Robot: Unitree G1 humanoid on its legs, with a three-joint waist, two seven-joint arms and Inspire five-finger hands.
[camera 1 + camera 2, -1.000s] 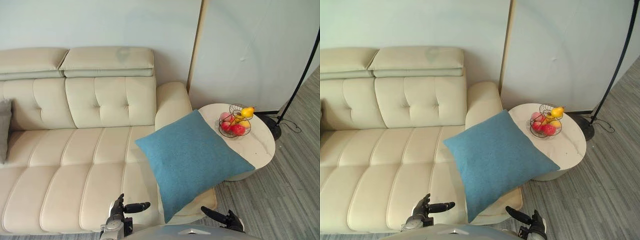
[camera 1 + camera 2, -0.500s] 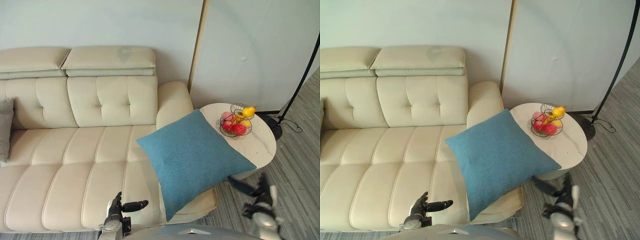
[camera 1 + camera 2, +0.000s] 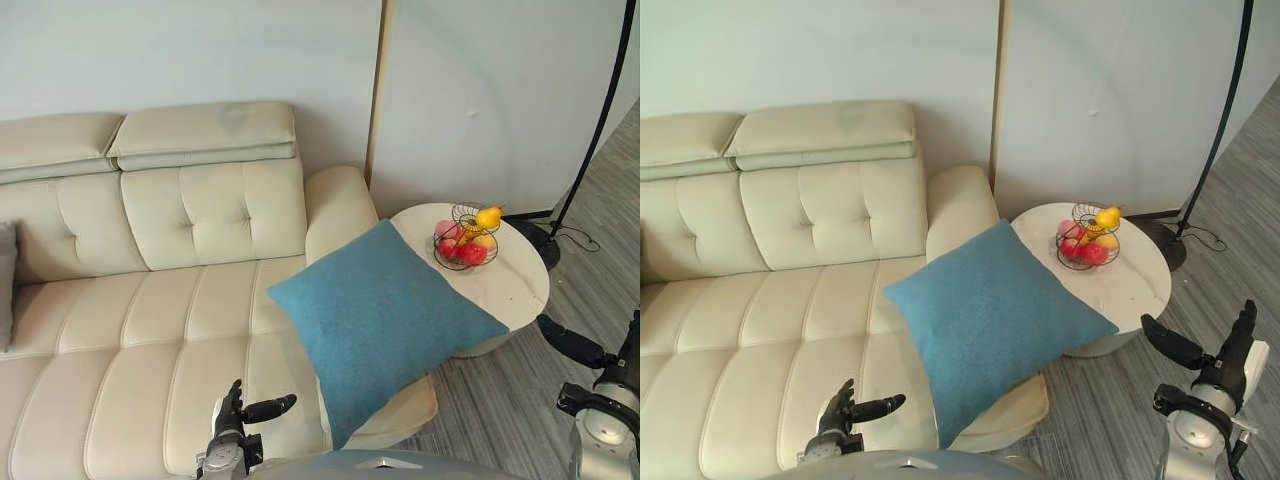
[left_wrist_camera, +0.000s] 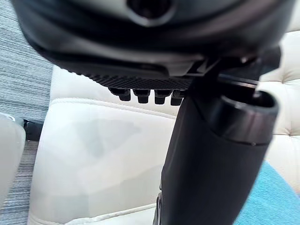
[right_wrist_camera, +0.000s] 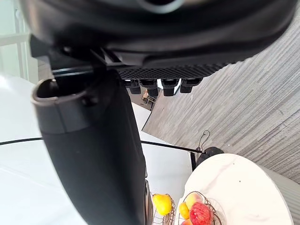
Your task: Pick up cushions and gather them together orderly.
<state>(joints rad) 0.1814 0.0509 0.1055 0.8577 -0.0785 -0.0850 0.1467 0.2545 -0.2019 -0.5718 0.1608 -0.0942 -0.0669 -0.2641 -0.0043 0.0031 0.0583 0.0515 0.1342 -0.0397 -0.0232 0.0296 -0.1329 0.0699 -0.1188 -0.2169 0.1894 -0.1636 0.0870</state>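
On the sofa's (image 3: pixel 150 330) right front corner, in the left eye view, found the cushion (image 3: pixel 385 320) tilted against the armrest (image 3: pixel 340 205), with its right corner reaching toward the table (image 3: pixel 520 290). Spotted a grey cushion (image 3: pixel 5 285) at the sofa's far left edge, well apart. Judged nothing gathered yet, with both still to be lifted and set side by side. Noted the left hand (image 3: pixel 232 425) low by the sofa's front edge, fingers straight and empty. Placed the right hand (image 3: pixel 612 368) out over the floor (image 3: pixel 510 400) beside the table, spread and holding nothing.

In the right eye view, saw wide bare seat between the cushions, room enough for carrying.

In the left wrist view, made out straight fingers and the sofa beyond.

In the right wrist view, read the hand as likewise open, near the table's edge. Marked the basket (image 5: pixel 199 213) and the lamp (image 3: pixel 540 245) as things to clear.
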